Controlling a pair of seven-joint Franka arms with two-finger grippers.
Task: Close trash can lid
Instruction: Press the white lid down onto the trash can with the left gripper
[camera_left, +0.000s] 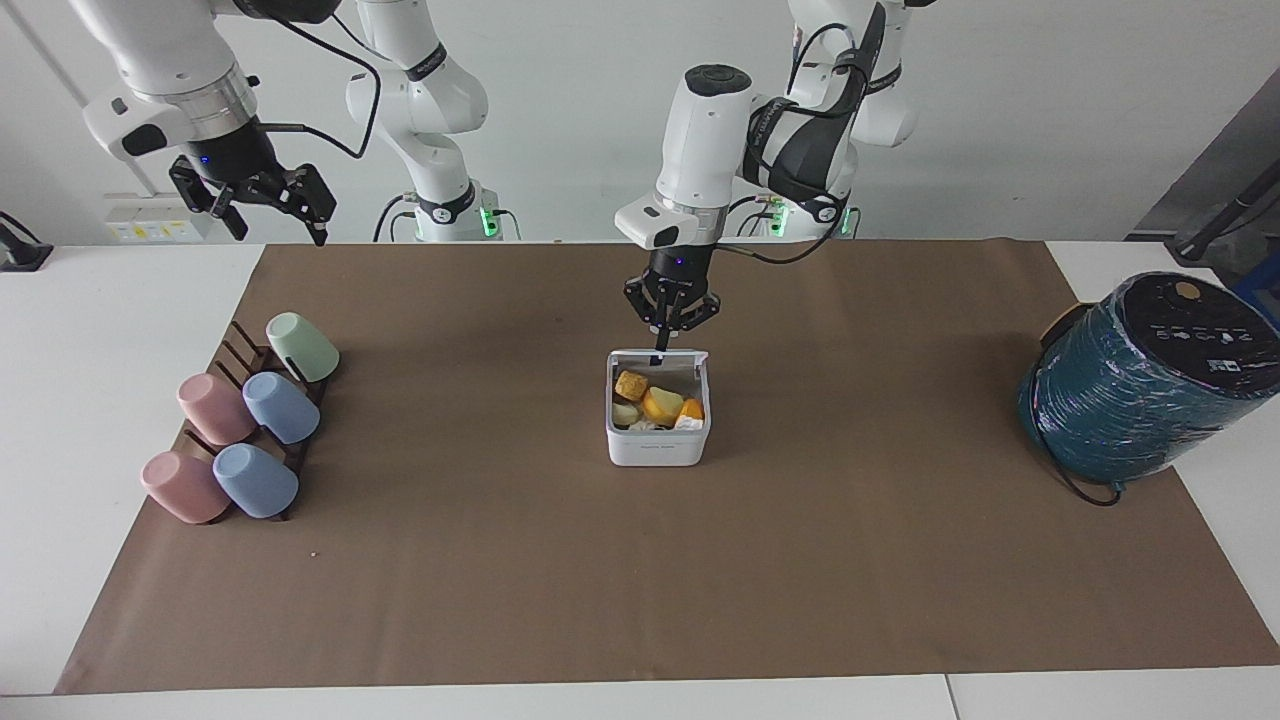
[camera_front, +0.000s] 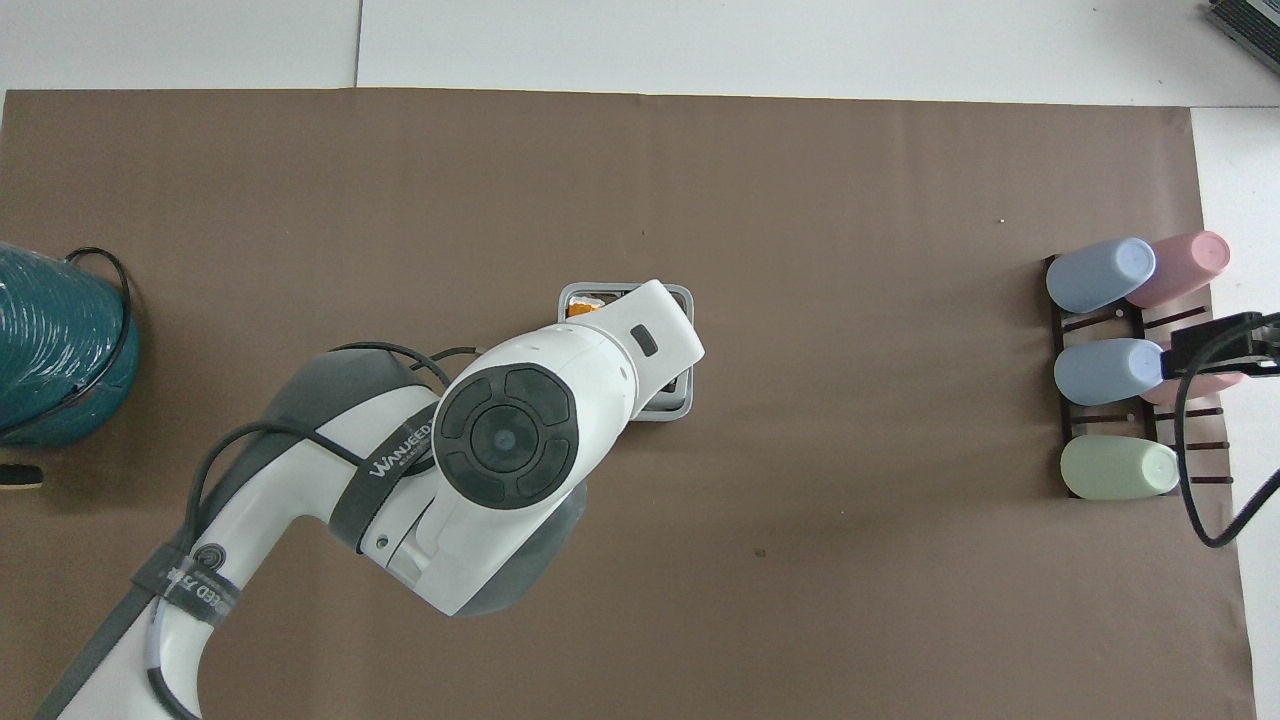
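The left gripper (camera_left: 671, 322) is held just over the lid's (camera_left: 660, 356) free edge, pointing down; its fingers look close together with nothing between them, though whether they touch the lid cannot be told. The right gripper (camera_left: 262, 196) waits, spread open and empty, high above the right arm's end of the worktop (camera_left: 500, 600).

The worktop is covered by brown paper. A teal cylinder (camera_left: 1140, 385) lies at the left arm's end, a rack of cups (camera_left: 245, 420) at the right arm's. The can (camera_left: 657, 440) stands upright mid-worktop, mouth up, scraps showing inside.

The lid is hinged on the can's edge nearer the robots and is tipped partly forward over the opening; its hinge line runs across the worktop, end to end. It is judged light, stiff and smooth: no grasp seems needed, only a downward push near the free edge. The can, being light, could slide or tip if pushed sideways.
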